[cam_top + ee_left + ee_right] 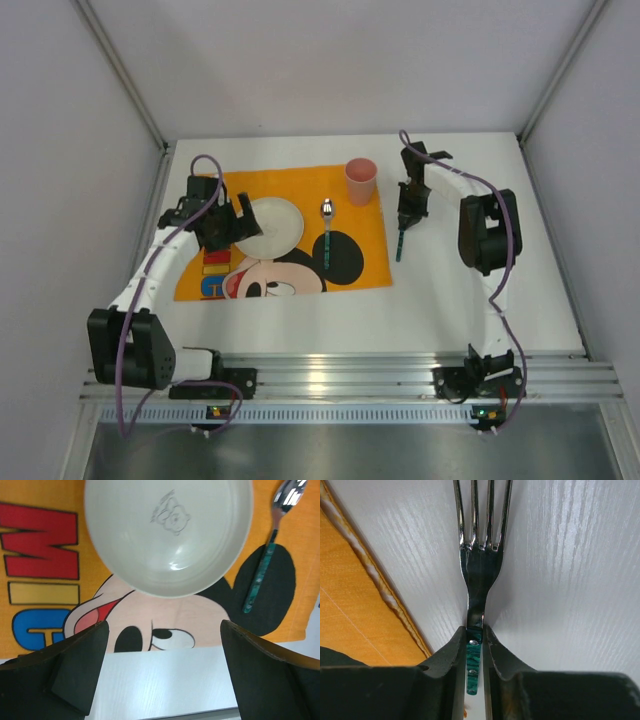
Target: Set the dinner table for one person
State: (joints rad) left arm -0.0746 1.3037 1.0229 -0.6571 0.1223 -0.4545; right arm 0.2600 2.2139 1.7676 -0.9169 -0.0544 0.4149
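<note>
The white dinner table (470, 290) carries an orange Mickey Mouse placemat (300, 185). On the mat lie a white plate (270, 226), a green-handled spoon (326, 235) and a pink cup (361, 181). My right gripper (408, 215) is shut on the green handle of a fork (400, 243), just right of the mat's edge. In the right wrist view the fork (482, 555) points away from the gripper (474, 645), over bare table (570, 580). My left gripper (225, 225) is open and empty at the plate's left rim. The left wrist view shows the plate (167, 535) and spoon (270, 545) beyond the gripper (165, 675).
An aluminium rail (340, 370) runs along the table's near edge. White walls close in the left, right and back. The mat's right edge (385, 600) lies close to the left of the fork. The mat's near edge (165, 650) meets bare table (165, 690) between my left fingers.
</note>
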